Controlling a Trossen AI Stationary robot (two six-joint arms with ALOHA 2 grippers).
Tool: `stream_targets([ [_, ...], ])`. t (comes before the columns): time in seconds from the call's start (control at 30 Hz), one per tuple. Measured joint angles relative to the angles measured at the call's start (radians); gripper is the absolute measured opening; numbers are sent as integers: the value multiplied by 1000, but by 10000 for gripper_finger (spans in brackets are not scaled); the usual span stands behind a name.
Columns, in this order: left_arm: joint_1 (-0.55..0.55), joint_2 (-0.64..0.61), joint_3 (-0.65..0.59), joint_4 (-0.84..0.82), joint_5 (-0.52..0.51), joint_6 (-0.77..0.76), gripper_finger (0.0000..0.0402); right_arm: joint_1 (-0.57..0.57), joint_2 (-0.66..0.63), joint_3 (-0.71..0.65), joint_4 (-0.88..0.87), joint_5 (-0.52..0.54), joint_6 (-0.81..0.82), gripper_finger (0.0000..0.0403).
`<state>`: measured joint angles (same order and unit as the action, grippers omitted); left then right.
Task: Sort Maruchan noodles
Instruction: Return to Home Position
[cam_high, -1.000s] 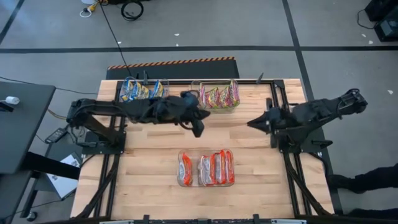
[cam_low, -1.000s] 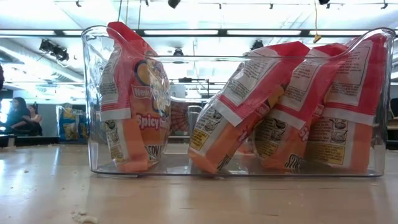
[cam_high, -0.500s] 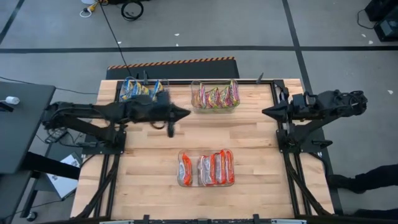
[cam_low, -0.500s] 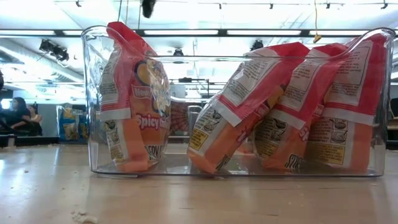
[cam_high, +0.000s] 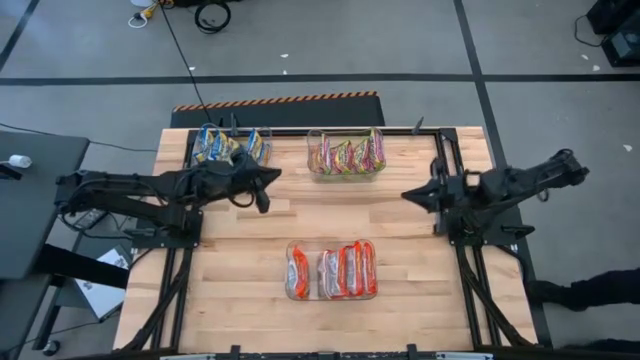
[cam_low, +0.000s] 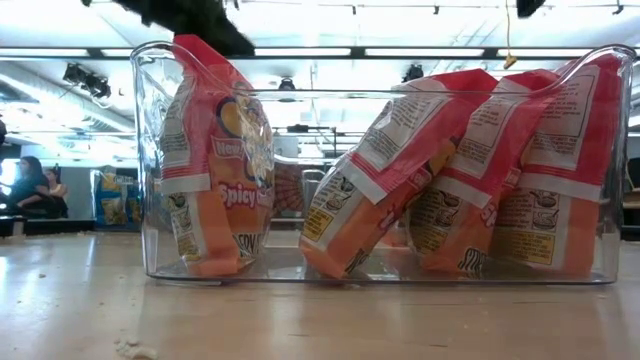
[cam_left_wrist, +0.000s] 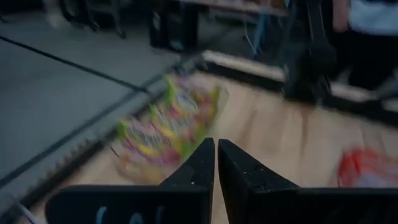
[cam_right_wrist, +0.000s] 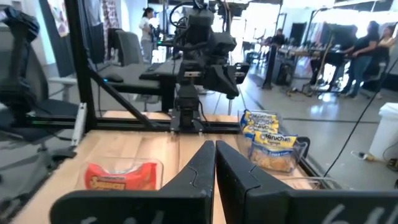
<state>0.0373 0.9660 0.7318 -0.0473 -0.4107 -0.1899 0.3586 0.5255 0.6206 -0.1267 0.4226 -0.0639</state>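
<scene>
Sorting looks finished: no Maruchan noodle packets lie loose on the wooden table (cam_high: 230, 280). All of them sit in three clear bins.

- The orange packets (cam_high: 345, 270) stand on edge in the near bin (cam_low: 140, 70), at the middle of the table. One is upright at its left end and three lean together toward its right end.
- The blue and yellow packets (cam_high: 222, 145) fill a bin at the far left.
- The green and pink packets (cam_high: 345, 156) fill another bin at the far centre.

The left gripper (cam_left_wrist: 216, 144) hangs above the left part of the table, just near of the blue packets. Its two dark fingers are pressed together and hold nothing. The right gripper (cam_right_wrist: 215, 144) hovers over the right edge of the table and points toward the centre. Its fingers are also pressed together and empty. Neither gripper touches a bin or a packet.

With nothing left to pick up, the step in hand appears to be bringing both arms back to their resting pose. That calls for folding each arm toward its own stand at the table's side, with the jaws kept closed. The left arm should stay high enough to clear the rim of the blue bin just beside it.
</scene>
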Motion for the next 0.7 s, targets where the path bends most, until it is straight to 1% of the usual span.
stream_targets([
  [0.07,-1,-21,-44,-11,58,-2,26,-7,-3,-67,83,2,-13,19],
  [0.13,-3,-67,-110,19,138,-13,26,-9,-23,-112,115,2,-18,20],
  [0.23,-2,-156,-231,157,246,16,27,-9,-71,-153,109,-8,-18,21],
  [0.3,-1,-221,-296,248,315,60,27,-9,-117,-174,100,-49,-18,20],
  [0.37,-3,-293,-332,271,357,87,27,-10,-167,-184,63,-97,-8,20],
  [0.47,-2,-390,-368,215,359,123,27,-17,-235,-192,-31,-136,33,20],
  [0.53,-2,-438,-380,176,316,124,27,-24,-276,-194,-92,-125,49,21],
  [0.6,-2,-467,-380,163,271,87,27,-30,-319,-194,-127,-106,55,20],
  [0.7,-1,-499,-380,148,244,73,27,-30,-389,-195,-160,-125,69,19],
])
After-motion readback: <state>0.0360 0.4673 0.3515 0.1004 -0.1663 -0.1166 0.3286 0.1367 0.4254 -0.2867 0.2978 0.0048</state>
